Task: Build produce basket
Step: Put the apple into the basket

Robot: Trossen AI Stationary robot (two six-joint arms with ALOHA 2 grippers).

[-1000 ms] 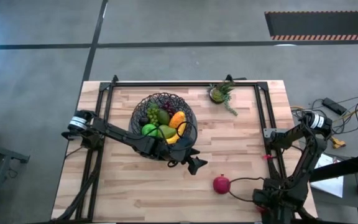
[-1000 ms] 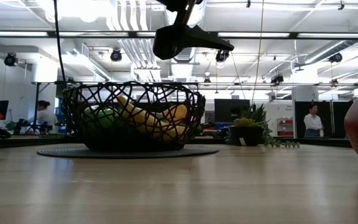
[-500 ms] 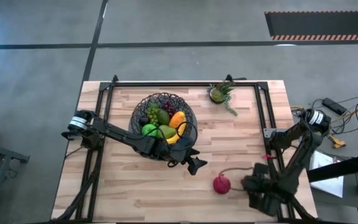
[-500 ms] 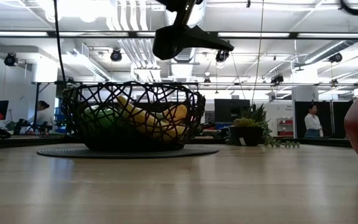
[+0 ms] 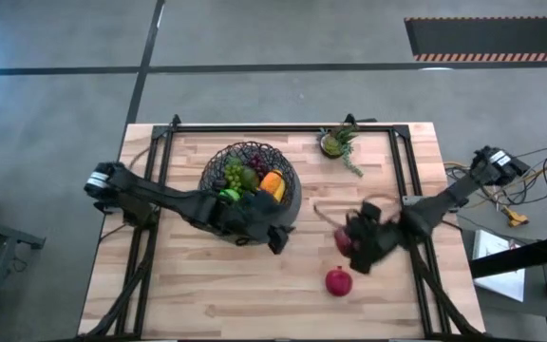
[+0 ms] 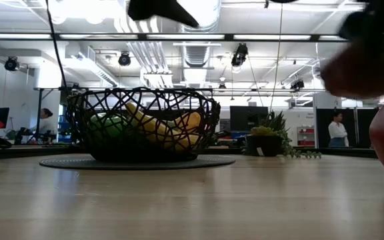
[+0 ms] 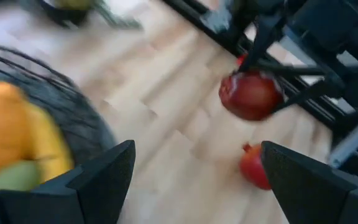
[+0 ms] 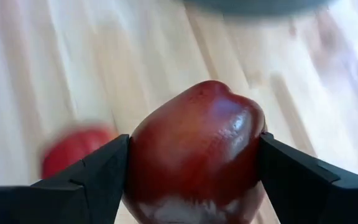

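Observation:
The black wire basket stands on its dark disc base at the table's middle-left and holds the banana, green apple, orange piece and grapes. A red pomegranate lies on the bare wood near the near edge; it also shows in the right wrist view. My right gripper is right of the basket, above the pomegranate, shut on a dark red apple. My left gripper hovers open just beyond the basket's near right rim, touching nothing. In the left wrist view its fingers stand wide apart. My right gripper pinches the red apple between its two fingers, one finger on each flank of the fruit. It reaches in from the table's right side, slanting down. The apple is lifted clear of the table.
A small potted green plant sits near the far edge, right of the basket. Black rails frame the table's far, left and right sides. Bare wood lies between the basket and the pomegranate. People stand in the room beyond the table.
My right gripper has swung from the table's near right corner up and toward the far left, carrying the red apple to a spot above the pomegranate. My left gripper has drawn back a little toward the basket and risen. The pomegranate has stayed put.

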